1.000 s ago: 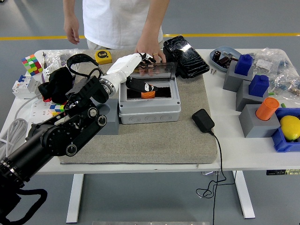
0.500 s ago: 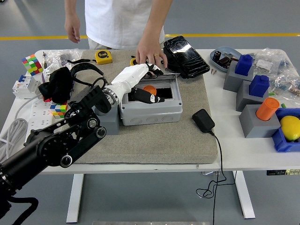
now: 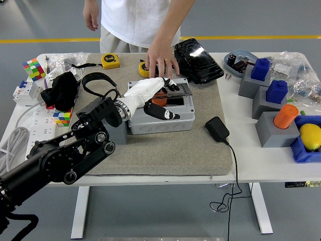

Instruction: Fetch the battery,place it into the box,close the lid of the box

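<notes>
A grey box sits on the grey mat in the middle of the table. An orange battery lies inside it, partly hidden by my hand. The clear lid is tipped down almost flat over the opening. My left hand, white with black fingertips, reaches over the box with its fingers spread on the lid and its thumb over the front rim. It grasps nothing. A person's hand hovers just behind the box's back edge. My right arm is out of view.
A black adapter with its cable lies right of the box. A black case and a yellow tape measure lie behind it. Grey blocks with blue and orange pegs stand at the right, and a Rubik's cube at the far left.
The lid has swung from upright down to nearly flat. My left hand came out of the box and followed the lid down. The person's hand let go of the lid.
</notes>
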### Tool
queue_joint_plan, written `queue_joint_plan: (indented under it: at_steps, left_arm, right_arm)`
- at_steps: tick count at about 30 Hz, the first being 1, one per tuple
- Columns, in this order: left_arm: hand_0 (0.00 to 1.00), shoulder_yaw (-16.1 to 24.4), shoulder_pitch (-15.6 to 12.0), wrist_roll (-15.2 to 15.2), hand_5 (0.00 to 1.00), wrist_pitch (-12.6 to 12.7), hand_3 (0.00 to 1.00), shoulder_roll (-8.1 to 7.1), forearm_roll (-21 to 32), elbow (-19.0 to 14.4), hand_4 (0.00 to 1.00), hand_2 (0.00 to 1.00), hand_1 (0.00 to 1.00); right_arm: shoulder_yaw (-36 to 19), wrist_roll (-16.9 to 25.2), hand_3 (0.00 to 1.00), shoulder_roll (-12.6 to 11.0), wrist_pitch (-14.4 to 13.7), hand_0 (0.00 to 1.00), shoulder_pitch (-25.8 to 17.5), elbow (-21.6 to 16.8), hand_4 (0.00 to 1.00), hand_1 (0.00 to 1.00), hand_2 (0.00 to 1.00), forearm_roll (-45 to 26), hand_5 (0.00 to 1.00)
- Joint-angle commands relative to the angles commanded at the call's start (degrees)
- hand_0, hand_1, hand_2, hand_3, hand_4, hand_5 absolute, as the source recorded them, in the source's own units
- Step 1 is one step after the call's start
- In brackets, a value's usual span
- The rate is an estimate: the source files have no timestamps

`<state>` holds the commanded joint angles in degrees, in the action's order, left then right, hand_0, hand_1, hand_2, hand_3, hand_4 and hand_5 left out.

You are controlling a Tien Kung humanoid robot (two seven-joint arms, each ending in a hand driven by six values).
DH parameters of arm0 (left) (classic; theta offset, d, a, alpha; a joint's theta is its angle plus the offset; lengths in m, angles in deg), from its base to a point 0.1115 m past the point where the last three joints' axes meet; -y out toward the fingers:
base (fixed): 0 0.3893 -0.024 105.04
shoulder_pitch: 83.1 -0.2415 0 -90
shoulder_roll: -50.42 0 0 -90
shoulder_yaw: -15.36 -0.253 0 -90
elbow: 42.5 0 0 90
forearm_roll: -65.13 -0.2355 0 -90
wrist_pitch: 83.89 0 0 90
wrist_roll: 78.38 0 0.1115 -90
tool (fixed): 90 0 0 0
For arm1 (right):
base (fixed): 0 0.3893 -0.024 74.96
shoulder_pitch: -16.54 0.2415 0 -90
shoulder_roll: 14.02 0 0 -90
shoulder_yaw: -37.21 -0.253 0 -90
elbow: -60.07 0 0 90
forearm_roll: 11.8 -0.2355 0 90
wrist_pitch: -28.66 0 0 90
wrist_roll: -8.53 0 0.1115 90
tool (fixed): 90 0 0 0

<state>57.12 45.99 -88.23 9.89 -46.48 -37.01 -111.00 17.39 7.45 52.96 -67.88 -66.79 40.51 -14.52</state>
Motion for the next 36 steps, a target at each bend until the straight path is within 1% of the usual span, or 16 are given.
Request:
queue_joint_plan:
  at_steps: [4,9,12,16,19,23,26,30,32,36]
  left_arm:
    - [0.596,0.9,-0.5,-0.1,0.3,-0.1,0.711,-0.1,0.6,-1.1,0.998,0.716,0.67]
    - [0.595,-0.3,-1.0,-1.0,0.301,-1.1,0.708,-0.13,0.8,-1.0,0.998,0.715,0.668]
    - [0.592,0.3,-1.6,-0.2,0.302,-0.6,0.703,-0.34,1.6,-1.9,0.998,0.713,0.667]
    - [0.592,3.3,-2.5,0.4,0.302,-0.2,0.703,-0.57,1.7,-4.1,0.998,0.713,0.667]
    - [0.592,6.0,-3.7,0.8,0.302,0.1,0.702,-0.65,2.6,-5.8,0.998,0.714,0.667]
    - [0.591,10.3,-6.2,1.4,0.303,0.5,0.698,-0.39,4.3,-8.2,0.998,0.712,0.668]
    - [0.591,13.5,-8.2,1.9,0.303,0.9,0.698,0.19,5.6,-9.5,0.998,0.712,0.668]
    - [0.578,17.6,-10.8,3.6,0.303,2.5,0.695,0.95,9.8,-9.8,0.998,0.709,0.668]
    - [0.578,19.5,-12.1,4.8,0.303,3.9,0.695,1.27,13.9,-9.2,0.998,0.709,0.668]
    - [0.576,23.3,-14.6,6.1,0.303,5.4,0.691,1.74,22.0,-9.2,0.998,0.706,0.668]
  right_arm:
    - [0.1,0.0,0.543,0.0,0.0,0.561,0.0,-0.1,0.918,0.591,0.567,0.0,0.477]
    - [0.6,0.0,0.542,0.0,0.0,0.561,0.0,-0.2,0.918,0.591,0.567,0.0,0.477]
    - [0.5,0.0,0.543,0.0,0.0,0.563,0.0,-0.2,0.918,0.592,0.567,0.0,0.477]
    - [0.5,0.0,0.543,0.0,0.0,0.563,0.0,-0.1,0.918,0.592,0.567,0.0,0.477]
    - [0.5,0.0,0.542,0.0,0.0,0.562,0.0,-0.1,0.918,0.591,0.567,0.0,0.477]
    - [0.5,0.0,0.542,0.1,0.0,0.562,0.0,-0.1,0.918,0.591,0.567,-0.1,0.477]
    - [0.6,-0.1,0.542,0.1,0.1,0.562,0.0,-0.1,0.918,0.591,0.567,-0.2,0.477]
    - [0.7,-0.1,0.542,0.0,0.1,0.562,0.0,0.0,0.918,0.592,0.567,-0.2,0.477]
    - [0.7,-0.1,0.542,-0.1,0.1,0.562,0.2,0.0,0.918,0.592,0.567,-0.2,0.477]
    - [0.6,-0.1,0.543,-0.2,0.1,0.561,0.2,0.1,0.918,0.592,0.567,-0.4,0.477]
